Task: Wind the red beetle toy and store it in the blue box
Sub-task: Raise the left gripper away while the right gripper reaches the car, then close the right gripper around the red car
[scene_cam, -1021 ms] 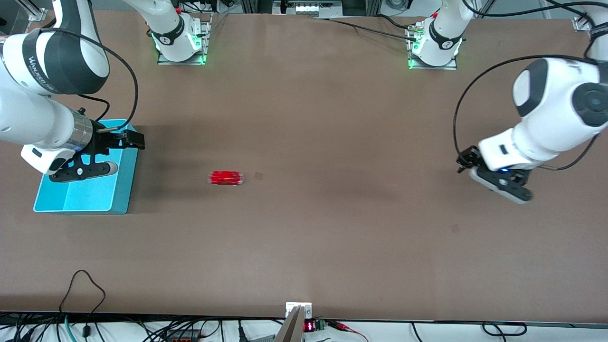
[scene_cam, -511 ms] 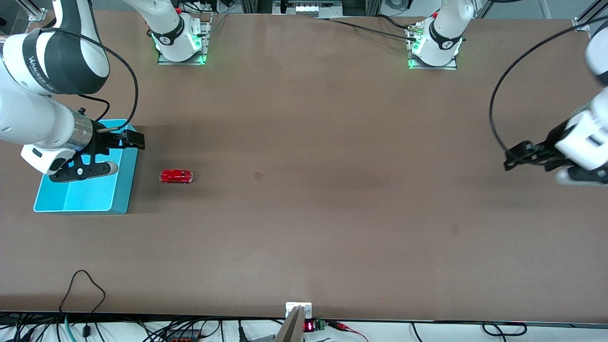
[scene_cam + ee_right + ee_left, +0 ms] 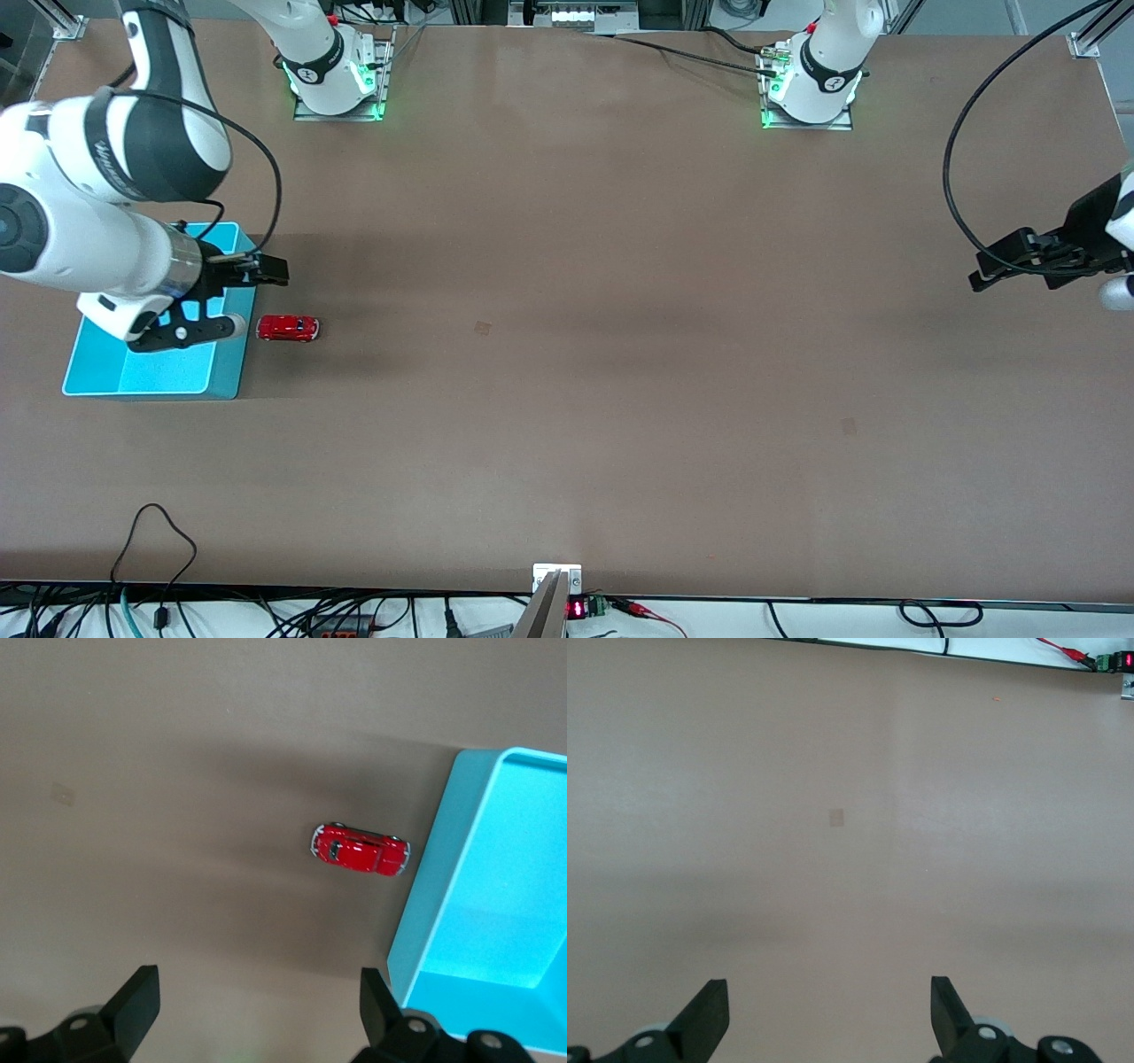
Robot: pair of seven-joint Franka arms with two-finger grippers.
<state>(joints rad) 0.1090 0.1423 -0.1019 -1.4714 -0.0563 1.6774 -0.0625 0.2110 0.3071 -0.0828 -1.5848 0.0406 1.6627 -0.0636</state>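
Note:
The red beetle toy (image 3: pixel 288 328) (image 3: pixel 359 850) stands on the brown table, just beside the blue box (image 3: pixel 151 372) (image 3: pixel 496 904) on the wall that faces the table's middle. The open-topped box holds nothing that I can see and sits at the right arm's end. My right gripper (image 3: pixel 252 299) (image 3: pixel 257 992) hovers open over that box wall and the bare table beside the toy, nothing between its fingers. My left gripper (image 3: pixel 1001 261) (image 3: pixel 830 1001) hangs open over bare table at the left arm's end.
A small square mark (image 3: pixel 482 328) (image 3: pixel 837 818) shows on the table's middle. Both arm bases (image 3: pixel 337 80) stand along the edge farthest from the front camera. Cables and a small display (image 3: pixel 576 610) run along the nearest edge.
The toy has rolled from the table's middle toward the right arm's end and stands beside the box. The right gripper shifted only a little. The left arm swung away toward its own end.

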